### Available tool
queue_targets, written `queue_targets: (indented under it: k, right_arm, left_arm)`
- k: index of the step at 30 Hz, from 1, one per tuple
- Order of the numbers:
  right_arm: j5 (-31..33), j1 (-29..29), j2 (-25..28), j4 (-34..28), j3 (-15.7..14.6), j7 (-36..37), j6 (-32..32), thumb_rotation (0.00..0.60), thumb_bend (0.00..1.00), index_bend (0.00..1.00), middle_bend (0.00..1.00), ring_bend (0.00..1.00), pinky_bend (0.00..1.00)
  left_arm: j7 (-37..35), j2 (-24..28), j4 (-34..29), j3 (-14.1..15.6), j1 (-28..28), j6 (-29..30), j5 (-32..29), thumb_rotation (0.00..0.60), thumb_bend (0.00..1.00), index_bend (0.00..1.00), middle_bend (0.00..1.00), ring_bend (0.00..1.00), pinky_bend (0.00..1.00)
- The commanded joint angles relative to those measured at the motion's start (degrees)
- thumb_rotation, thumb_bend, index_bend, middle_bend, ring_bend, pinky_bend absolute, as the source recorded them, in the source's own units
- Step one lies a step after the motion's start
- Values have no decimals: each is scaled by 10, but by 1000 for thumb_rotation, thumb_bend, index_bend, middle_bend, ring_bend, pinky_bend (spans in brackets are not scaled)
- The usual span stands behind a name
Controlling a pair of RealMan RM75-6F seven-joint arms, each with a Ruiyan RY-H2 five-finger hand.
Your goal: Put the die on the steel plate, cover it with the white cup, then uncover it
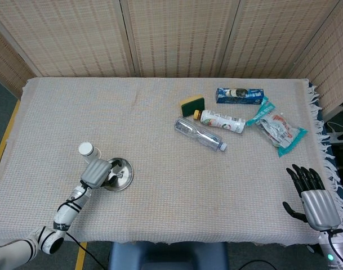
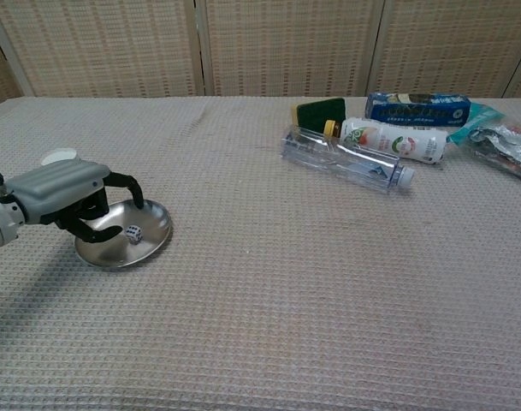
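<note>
On the steel plate the die now lies, just below the left hand, whose fingers arch loosely over it, holding nothing. First step looks done; covering with the white cup behind, then uncovering, remains. Right hand idles, fingers spread.

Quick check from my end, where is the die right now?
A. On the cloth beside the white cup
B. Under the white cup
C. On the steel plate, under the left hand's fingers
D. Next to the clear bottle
C. In the chest view the die sits on the steel plate, just below the spread fingers of the left hand; the white cup stands behind, uncovered.
</note>
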Motion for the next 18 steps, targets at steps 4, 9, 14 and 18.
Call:
queue_targets:
  k: [4, 9, 14, 18]
  right_arm:
    - [4, 1, 1, 1, 1, 2, -2, 533, 186, 0, 0, 0, 0]
    - [4, 2, 2, 1, 1, 3, -4, 533, 187, 0, 0, 0, 0]
    - [2, 0, 2, -1, 0, 3, 0, 532, 187, 0, 0, 0, 0]
    - [-4, 1, 1, -3, -4, -1, -2, 533, 187, 0, 0, 0, 0]
  left_arm:
    - [-4, 20, -27, 6, 13, 37, 8, 600, 370, 223, 1000, 991, 1000]
    - [5, 63, -77, 0, 48, 113, 10, 600, 364, 81, 712, 800, 975]
    - [18, 111, -126, 2, 76, 145, 3, 600, 362, 62, 303, 229, 477]
    - [-7, 126, -121, -9, 65, 100, -28, 600, 358, 17, 65, 7, 192]
